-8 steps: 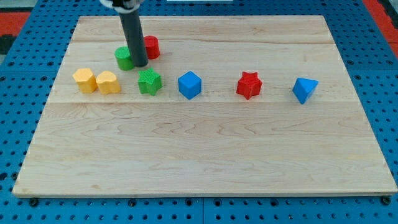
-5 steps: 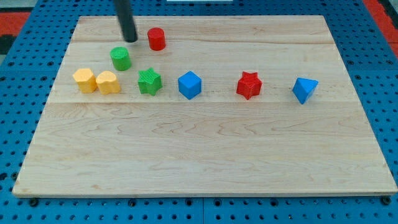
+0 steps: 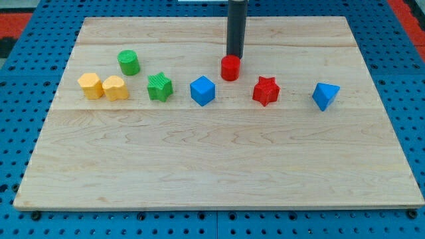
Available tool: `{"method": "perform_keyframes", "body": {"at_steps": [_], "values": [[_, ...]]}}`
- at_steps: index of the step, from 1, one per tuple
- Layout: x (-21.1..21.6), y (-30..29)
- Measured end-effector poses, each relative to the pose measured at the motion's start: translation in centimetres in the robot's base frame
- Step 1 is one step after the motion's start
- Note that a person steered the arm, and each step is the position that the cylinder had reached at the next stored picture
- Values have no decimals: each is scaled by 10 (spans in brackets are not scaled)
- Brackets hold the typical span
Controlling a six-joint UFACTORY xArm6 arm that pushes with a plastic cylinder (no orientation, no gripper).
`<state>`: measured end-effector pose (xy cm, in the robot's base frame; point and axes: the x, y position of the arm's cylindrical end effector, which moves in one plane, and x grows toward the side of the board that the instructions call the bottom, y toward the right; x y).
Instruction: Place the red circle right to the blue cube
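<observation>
Tool tip (image 3: 234,56) touching red circle (image 3: 230,68) from above; blue cube (image 3: 202,90) lower-left, red star (image 3: 265,90) lower-right. Surface (image 3: 212,166) open below. Tool a plain rod, no jaws.

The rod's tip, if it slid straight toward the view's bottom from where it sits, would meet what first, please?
My tip would first meet the red circle, directly below it and apparently touching.

A robotics lab bench: a pale wooden plank board (image 3: 219,172) lies on a blue perforated metal pegboard table (image 3: 26,133), with red perforated panels (image 3: 406,10) at both upper corners.
</observation>
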<state>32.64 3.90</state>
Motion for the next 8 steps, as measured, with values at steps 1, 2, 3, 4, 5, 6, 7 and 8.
{"method": "perform_keyframes", "body": {"at_steps": [1,2,3,4,5,6,7,8], "values": [[27,2],[26,5],[-7,3],[19,-3],[31,-3],[42,-3],[53,-3],[21,-52]]}}
